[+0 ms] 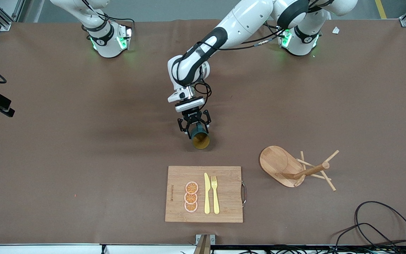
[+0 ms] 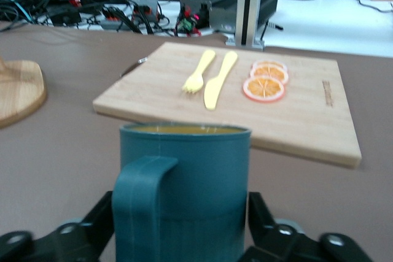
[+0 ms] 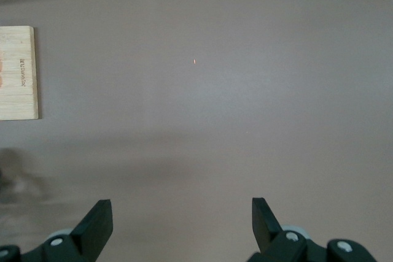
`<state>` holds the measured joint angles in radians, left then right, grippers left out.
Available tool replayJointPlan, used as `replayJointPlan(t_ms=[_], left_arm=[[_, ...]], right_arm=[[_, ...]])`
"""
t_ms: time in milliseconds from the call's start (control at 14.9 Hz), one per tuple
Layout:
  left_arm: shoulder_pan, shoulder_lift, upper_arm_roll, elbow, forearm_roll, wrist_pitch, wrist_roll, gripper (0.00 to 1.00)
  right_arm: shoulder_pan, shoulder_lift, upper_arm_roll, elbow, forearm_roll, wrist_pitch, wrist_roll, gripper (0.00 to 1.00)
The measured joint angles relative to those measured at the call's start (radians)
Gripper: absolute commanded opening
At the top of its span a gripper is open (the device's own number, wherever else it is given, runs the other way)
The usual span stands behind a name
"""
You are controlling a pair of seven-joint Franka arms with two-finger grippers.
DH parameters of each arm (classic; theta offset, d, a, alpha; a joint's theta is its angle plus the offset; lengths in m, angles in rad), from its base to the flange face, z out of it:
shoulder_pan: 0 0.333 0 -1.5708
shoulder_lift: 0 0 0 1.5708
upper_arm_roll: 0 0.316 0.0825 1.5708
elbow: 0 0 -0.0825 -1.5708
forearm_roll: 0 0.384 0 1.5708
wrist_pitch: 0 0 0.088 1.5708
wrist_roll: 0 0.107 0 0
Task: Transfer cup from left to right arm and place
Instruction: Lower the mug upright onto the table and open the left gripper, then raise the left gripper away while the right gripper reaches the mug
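The dark teal cup is low over the middle of the table, tipped so its golden-yellow inside faces the front camera. My left gripper is open wide around the cup, one finger on each side. In the left wrist view the cup fills the lower middle, handle toward the camera, between the gripper's fingers. My right gripper is open and empty over bare table near one end of the cutting board. It is at the left edge of the front view.
A wooden cutting board with orange slices, a yellow knife and a fork lies nearer the front camera than the cup. A wooden peg stand lies tipped toward the left arm's end. Cables lie at the table's edge.
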<state>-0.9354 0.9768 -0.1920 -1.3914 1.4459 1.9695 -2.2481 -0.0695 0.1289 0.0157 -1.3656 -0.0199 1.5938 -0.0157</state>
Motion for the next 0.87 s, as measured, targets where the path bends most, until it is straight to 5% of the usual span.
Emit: replayJointPlan(t_ms=[404, 874], left_arm=[[-0.048, 0.024, -0.008, -0.002, -0.039, -0.039, -0.02, 0.99], [-0.082, -0.088, -0.126, 0.025, -0.3, -0.199, 0.046, 0.99]], right_arm=[[0.0, 0.0, 0.0, 0.0, 0.0, 0.0, 0.0, 1.0], [0.0, 0.0, 0.0, 0.0, 0.0, -0.003, 0.0, 1.0]])
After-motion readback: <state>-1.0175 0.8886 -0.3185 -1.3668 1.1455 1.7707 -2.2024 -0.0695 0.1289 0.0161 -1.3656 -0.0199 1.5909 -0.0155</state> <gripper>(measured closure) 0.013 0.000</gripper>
